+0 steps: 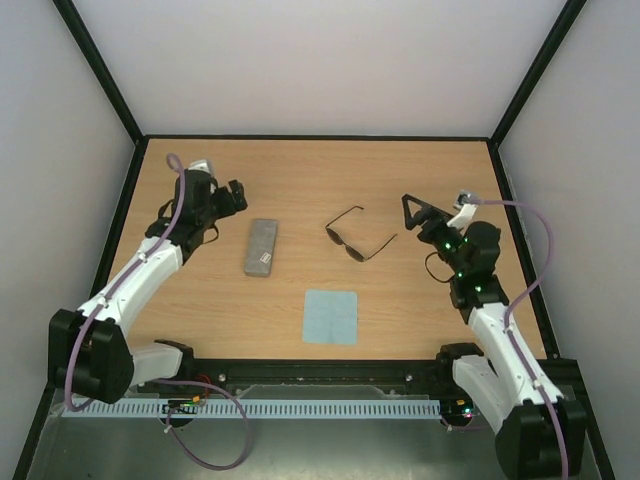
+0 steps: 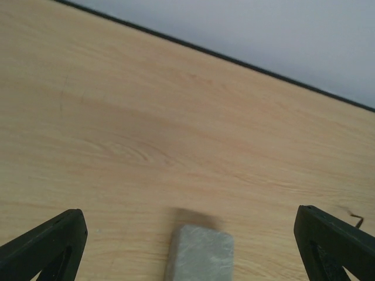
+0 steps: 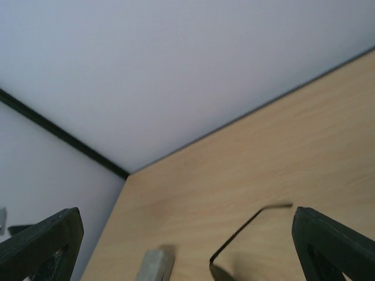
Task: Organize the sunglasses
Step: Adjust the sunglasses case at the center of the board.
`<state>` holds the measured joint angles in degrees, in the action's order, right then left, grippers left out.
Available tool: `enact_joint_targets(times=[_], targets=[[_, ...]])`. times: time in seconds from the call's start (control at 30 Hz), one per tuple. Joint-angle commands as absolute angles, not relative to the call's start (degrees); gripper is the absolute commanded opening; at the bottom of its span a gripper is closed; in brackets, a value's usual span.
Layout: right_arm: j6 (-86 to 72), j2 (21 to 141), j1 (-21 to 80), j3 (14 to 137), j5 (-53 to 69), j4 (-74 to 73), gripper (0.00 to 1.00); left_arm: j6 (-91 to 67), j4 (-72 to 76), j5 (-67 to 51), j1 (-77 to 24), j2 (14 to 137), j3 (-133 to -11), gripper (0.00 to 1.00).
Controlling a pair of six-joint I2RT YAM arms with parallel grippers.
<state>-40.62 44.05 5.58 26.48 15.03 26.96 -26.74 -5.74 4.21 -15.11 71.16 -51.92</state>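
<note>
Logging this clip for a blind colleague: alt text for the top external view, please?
Unfolded sunglasses lie on a wooden table, a closed grey case to their left and a light blue cloth nearer the arm bases. The left end effector hangs beside the case, the right end effector beside the sunglasses, both open and empty.
</note>
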Motion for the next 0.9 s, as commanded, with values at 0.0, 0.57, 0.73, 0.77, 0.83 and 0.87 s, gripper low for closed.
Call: enact_joint_targets(times=[0.0,0.57,0.73,0.77,0.83,0.87], targets=[[-43.9,51.3,5.6,31.4,27.2,23.0,0.99,-27.3,-11.5,6.9,-16.4,73.3,-53.4,1.0],[-42.2,67.5,17.2,35.9,27.5,16.7,0.99,-39.5,-29.5,37.6,-31.1,100.1,-61.6,1.0],[-42.0,68.4,17.5,35.3,27.4,17.2,0.99,-39.6,-28.9,38.3,-36.3,105.9,-64.4,0.99],[-41.9,68.6,17.5,35.3,27.5,17.2,0.99,-39.8,-28.9,38.6,-36.8,106.5,-64.8,1.0],[-41.9,69.2,17.5,35.3,27.7,17.4,0.99,-39.6,-28.8,38.1,-37.1,107.0,-65.2,0.99],[-41.8,69.4,17.6,35.2,27.9,17.6,0.99,-39.5,-28.8,37.7,-37.1,106.9,-65.2,0.99]])
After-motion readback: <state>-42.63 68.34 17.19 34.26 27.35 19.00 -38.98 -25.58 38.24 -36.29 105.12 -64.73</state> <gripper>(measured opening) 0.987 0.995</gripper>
